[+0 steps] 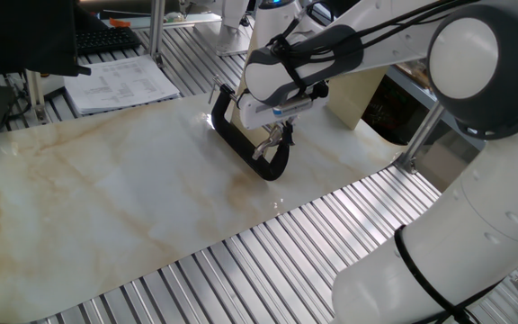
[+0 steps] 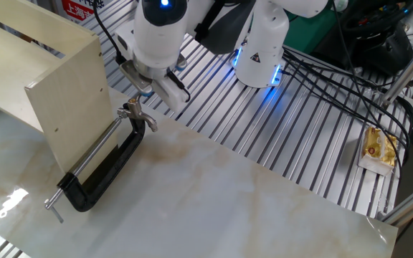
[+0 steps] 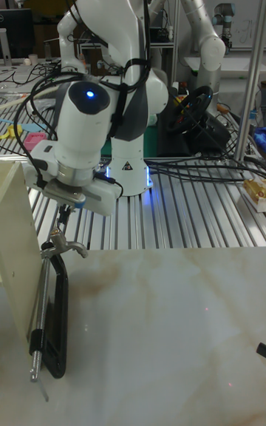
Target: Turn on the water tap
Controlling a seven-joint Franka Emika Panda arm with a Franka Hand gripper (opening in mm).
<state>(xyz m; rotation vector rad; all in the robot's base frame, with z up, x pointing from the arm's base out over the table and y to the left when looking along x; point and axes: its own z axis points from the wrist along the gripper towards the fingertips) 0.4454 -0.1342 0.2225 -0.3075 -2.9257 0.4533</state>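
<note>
The water tap [image 1: 239,144] is held above the marble table [image 1: 106,198] by a clamp: a glossy black U-shaped body [image 2: 113,168] spanned by a thin silver rod [image 3: 41,300], with the small chrome tap [image 2: 133,112] at its end nearest the robot base. My gripper [image 2: 138,104] hangs straight down over that tap [image 3: 63,248], fingertips just above or touching it. The fingers [image 3: 65,220] look pressed together into one thin dark tip. In the one fixed view the gripper [image 1: 283,135] sits at the clamp's near end.
A large beige blocky arch [image 2: 56,79] stands right beside the clamp's rod side. Ribbed metal surface [image 2: 264,122] surrounds the marble slab. Papers [image 1: 124,83] lie at the back, and cables and a yellow packet [image 2: 378,148] lie off to the side.
</note>
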